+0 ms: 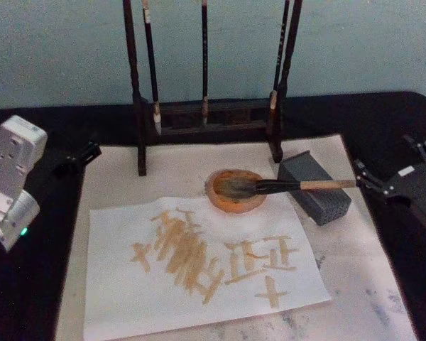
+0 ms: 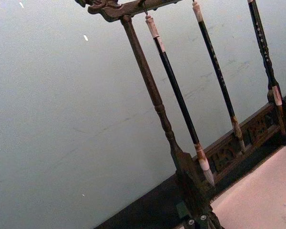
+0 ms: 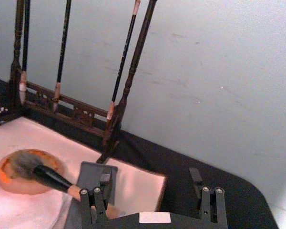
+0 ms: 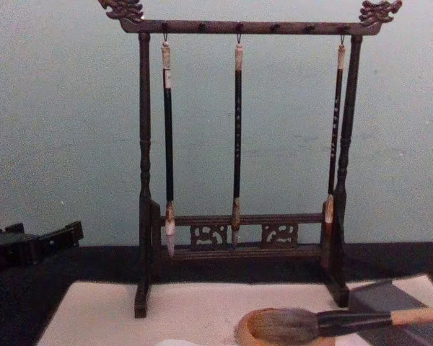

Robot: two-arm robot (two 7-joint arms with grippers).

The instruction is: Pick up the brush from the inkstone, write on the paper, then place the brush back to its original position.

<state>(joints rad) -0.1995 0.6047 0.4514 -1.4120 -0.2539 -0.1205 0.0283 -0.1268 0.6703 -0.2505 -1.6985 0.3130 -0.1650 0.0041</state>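
Behind the off-white paper sheet (image 1: 128,298) with tan strokes, the large tan-handled calligraphy brush (image 1: 284,187) rests its bushy grey head in the round orange-brown inkstone (image 1: 234,207). Its handle is propped on a grey rectangular block (image 1: 325,202), I'd guess for easy grabbing. Right gripper (image 1: 390,162) sits just beside the handle end, fingers spread, empty. Left gripper (image 1: 77,159) is parked far left, empty, open or closed unreadable.

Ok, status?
Right gripper open, just past the brush handle's end, nothing between. Brush head in dish, handle on grey block. Left gripper parked at left.

left gripper (image 1: 77,158): low at left, seemingly idle | right gripper (image 3: 150,191): at right, fingers spread wide (pointing inward)
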